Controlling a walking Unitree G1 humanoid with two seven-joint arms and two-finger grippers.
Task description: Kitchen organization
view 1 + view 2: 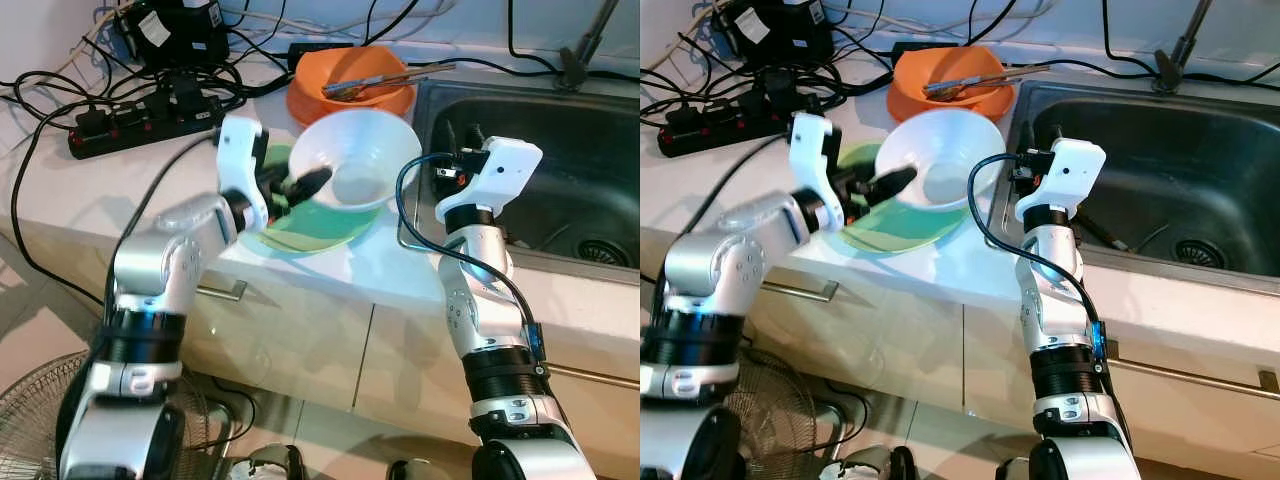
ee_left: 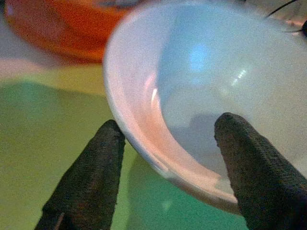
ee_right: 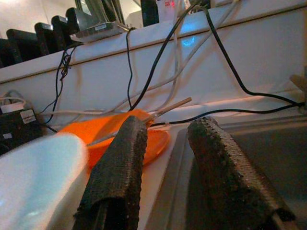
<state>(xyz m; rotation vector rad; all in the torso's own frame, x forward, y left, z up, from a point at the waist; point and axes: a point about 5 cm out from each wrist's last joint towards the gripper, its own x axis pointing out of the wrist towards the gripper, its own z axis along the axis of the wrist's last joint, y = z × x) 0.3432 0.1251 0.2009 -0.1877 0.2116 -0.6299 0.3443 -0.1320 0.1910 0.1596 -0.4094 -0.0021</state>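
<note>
The left gripper (image 2: 168, 143) straddles the near rim of the white bowl (image 1: 355, 160), one finger outside the wall and the other inside, but it is not yet pinching the bowl by its edge. The bowl is tilted just ahead of those fingers, its mouth turned up and toward the sink, directly over the green plate (image 1: 300, 232) that lies on the counter (image 1: 70, 195) beneath the gripper. Beyond the bowl sits the orange bowl (image 1: 350, 95) with utensils across it.

The white bowl looks like thin, smooth plastic: light and stiff, probably slippery at the glossy wall, so a rim pinch is the sensible hold, though it may swing or slide if tipped further. The left arm is bent at the elbow, forearm raised over the counter edge, wrist cocked inward.

To the right, the right gripper (image 3: 168, 163) is spread and empty, its fingers pointing past the orange bowl along the edge of the sink (image 1: 560, 180). That arm stands nearly upright, wrist level.
</note>
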